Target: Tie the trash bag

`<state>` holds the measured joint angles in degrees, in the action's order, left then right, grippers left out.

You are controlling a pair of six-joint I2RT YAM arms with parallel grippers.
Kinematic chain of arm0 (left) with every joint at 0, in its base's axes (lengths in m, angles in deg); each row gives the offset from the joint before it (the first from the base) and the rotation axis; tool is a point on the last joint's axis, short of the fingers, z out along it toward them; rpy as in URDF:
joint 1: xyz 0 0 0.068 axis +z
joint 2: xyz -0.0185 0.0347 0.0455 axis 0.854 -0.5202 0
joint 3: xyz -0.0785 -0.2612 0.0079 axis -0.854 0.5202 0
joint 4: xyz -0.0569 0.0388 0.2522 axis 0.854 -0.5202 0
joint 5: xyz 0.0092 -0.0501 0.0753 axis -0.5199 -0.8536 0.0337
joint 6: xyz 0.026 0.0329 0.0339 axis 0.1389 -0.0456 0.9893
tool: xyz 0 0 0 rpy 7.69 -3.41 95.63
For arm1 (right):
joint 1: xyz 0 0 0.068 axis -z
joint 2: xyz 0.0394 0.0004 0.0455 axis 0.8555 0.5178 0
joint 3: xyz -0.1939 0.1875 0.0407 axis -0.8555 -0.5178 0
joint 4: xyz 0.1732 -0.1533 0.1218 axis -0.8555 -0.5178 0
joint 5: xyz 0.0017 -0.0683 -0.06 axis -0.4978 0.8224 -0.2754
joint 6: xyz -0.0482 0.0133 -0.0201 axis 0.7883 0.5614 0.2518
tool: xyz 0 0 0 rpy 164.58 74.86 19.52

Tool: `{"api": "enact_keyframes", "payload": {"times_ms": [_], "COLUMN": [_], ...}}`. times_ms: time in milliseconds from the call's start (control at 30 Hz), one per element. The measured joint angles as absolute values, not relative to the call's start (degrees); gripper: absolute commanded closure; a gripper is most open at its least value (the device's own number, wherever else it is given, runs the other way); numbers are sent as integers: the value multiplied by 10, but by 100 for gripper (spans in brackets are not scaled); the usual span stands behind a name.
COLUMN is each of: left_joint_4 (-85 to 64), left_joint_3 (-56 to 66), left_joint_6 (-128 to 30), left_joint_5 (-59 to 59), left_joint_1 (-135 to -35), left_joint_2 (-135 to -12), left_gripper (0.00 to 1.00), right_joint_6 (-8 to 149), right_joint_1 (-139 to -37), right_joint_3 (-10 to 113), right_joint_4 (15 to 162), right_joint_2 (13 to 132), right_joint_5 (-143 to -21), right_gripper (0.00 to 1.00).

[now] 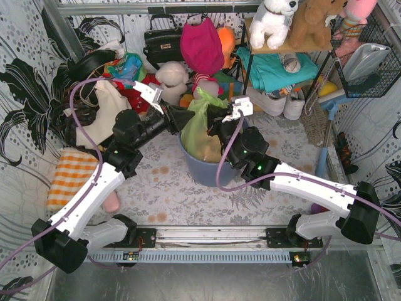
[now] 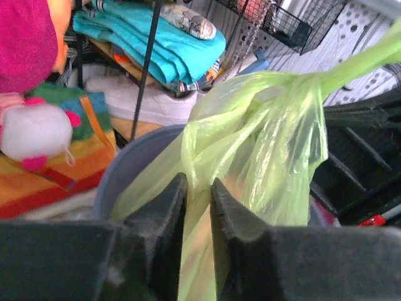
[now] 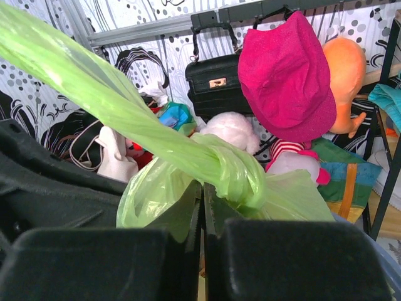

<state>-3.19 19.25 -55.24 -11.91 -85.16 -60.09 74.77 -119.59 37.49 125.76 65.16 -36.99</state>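
Observation:
The trash bag [image 1: 199,133] is thin light-green plastic and stands in a round blue-grey bin [image 1: 202,174] at the table's middle, its top pulled up above the rim. My left gripper [image 1: 185,120] is at the bag's upper left, and in the left wrist view it [image 2: 198,182] is closing on a fold of the bag [image 2: 263,135]. My right gripper [image 1: 214,123] is at the bag's upper right. In the right wrist view it [image 3: 203,185] is shut just under a twisted knot [image 3: 237,170] of the bag. A taut green strand [image 3: 75,75] runs from the knot up to the left.
Soft toys, a black handbag [image 1: 161,41] and a pink hat [image 1: 202,45] crowd the back wall. A shelf with teal cloth [image 1: 276,68] and a wire basket [image 1: 366,59] stand at the right. An orange checked cloth [image 1: 70,177] lies at the left.

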Motion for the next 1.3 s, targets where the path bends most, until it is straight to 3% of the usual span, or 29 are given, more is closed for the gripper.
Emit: {"api": "enact_keyframes", "payload": {"times_ms": [67, 200, 667, 1300], "left_joint_4": [-22, -18, 35, 17], "left_joint_3": [192, 194, 262, 264], "left_joint_6": [-546, -537, -578, -588], "left_joint_5": [-135, -159, -326, -364], "left_joint_1": [-852, -852, -852, -853], "left_joint_2": [-603, -600, -555, -577], "left_gripper": [96, 98, 96, 90], "right_joint_6": [748, 745, 722, 525], "right_joint_1": [-1196, -1192, -1160, -1078], "right_joint_3": [375, 375, 375, 282], "right_joint_4": [1257, 1256, 1304, 1605], "right_joint_2": [652, 658, 698, 734], "right_joint_5": [-368, -366, -405, -686], "right_gripper": [100, 100, 100, 100]}}
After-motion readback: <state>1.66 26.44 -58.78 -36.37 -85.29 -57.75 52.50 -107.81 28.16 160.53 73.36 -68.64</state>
